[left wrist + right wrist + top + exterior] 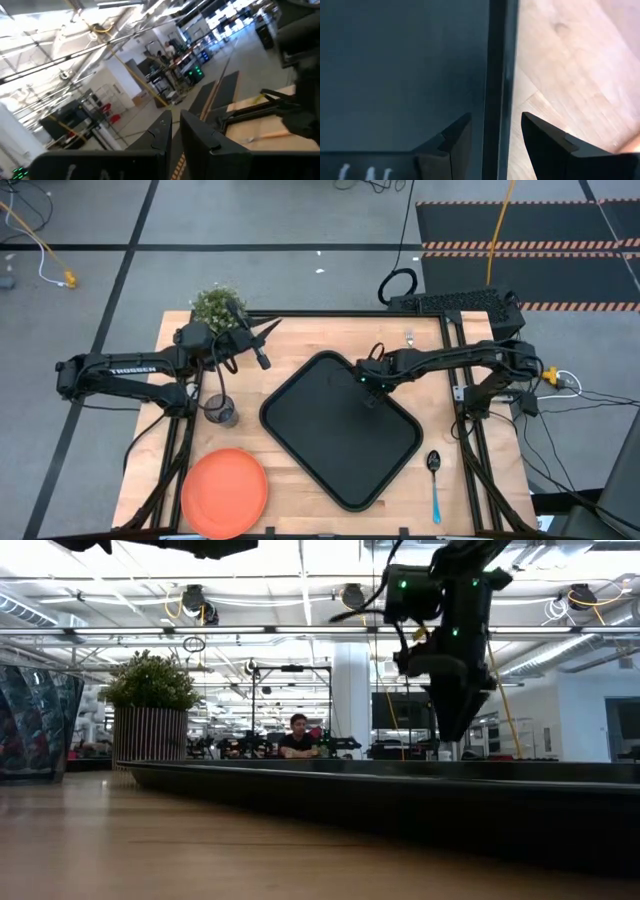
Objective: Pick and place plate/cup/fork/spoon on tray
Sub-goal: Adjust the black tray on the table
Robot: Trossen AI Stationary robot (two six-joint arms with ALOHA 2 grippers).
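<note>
The black tray (340, 430) is seen lying turned at an angle in the middle of the wooden bench (300, 340). The right gripper (368, 390) is held over the tray's far right edge; in the right wrist view its jaws are spread open, one finger (452, 142) over the tray's dark floor and the other over the bare wood, with the raised rim (497, 75) running between them. Nothing is gripped by it.

The left gripper (270, 330) is raised above the far left part of the bench, beside a potted plant (217, 307), and is pointed out towards the room. Its jaws are nearly closed, only a narrow slit being seen between the fingers (200, 140), and nothing is held in them.

The orange plate (224, 492) lies at the near left corner of the bench, apart from the tray. The dark cup (220, 411) stands between the plate and the left arm, just left of the tray. The spoon (435, 485) lies on the wood by the tray's near right edge, its blue handle towards the front. The fork (409, 337) is found at the far edge of the bench, to the right, well away from the tray.

In the low view a seated person (298, 737) is seen far behind the bench.
</note>
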